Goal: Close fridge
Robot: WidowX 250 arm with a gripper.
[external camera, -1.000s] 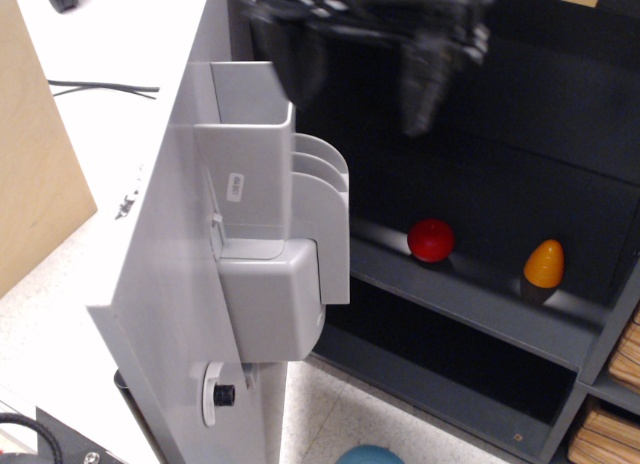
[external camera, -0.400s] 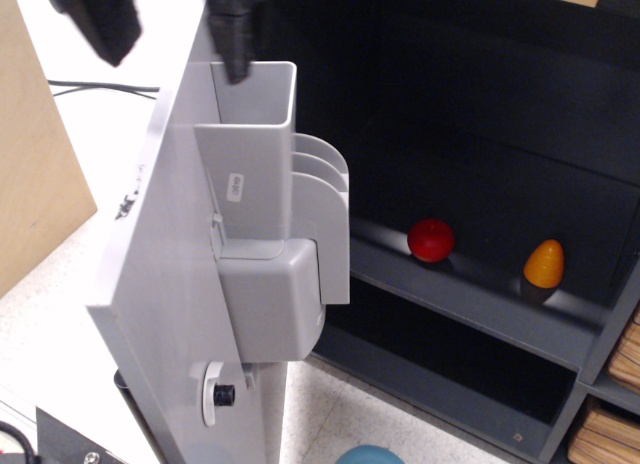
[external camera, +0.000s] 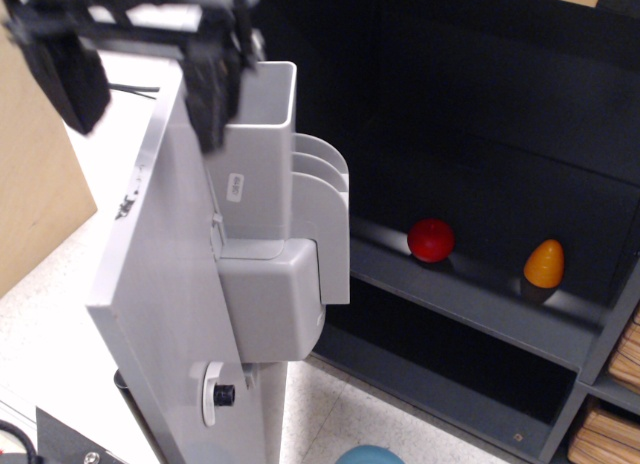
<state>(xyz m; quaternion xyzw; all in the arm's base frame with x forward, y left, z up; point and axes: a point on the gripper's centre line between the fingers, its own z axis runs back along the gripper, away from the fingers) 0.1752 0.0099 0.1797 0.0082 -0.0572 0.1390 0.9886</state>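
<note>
The fridge (external camera: pixel 480 134) stands open, its black interior and a dark grey shelf (external camera: pixel 470 294) showing. Its light grey door (external camera: pixel 165 284) swings out toward me, seen nearly edge-on, with grey inner bins (external camera: pixel 285 214) on its inner face. My gripper (external camera: pixel 140 89) is at the top left, open and blurred. Its two black fingers (external camera: pixel 65 74) straddle the door's top edge, one on the outer side and one (external camera: pixel 212 94) on the inner side by the tall bin. Contact with the door cannot be told. The handle is partly in view, a dark bar past the door's outer edge at the lower left; the dispenser panel is out of view.
A red ball (external camera: pixel 431 240) and an orange cone-like toy (external camera: pixel 544 263) sit on the fridge shelf. A wooden panel (external camera: pixel 30 184) stands at the left, with a black cable (external camera: pixel 100 86) on the white floor behind. Wooden slats (external camera: pixel 612 424) are at the lower right and a teal object (external camera: pixel 368 454) at the bottom edge.
My gripper has moved left from in front of the fridge interior to the door's top edge, then lowered so its fingers straddle it. The door has not visibly moved.
</note>
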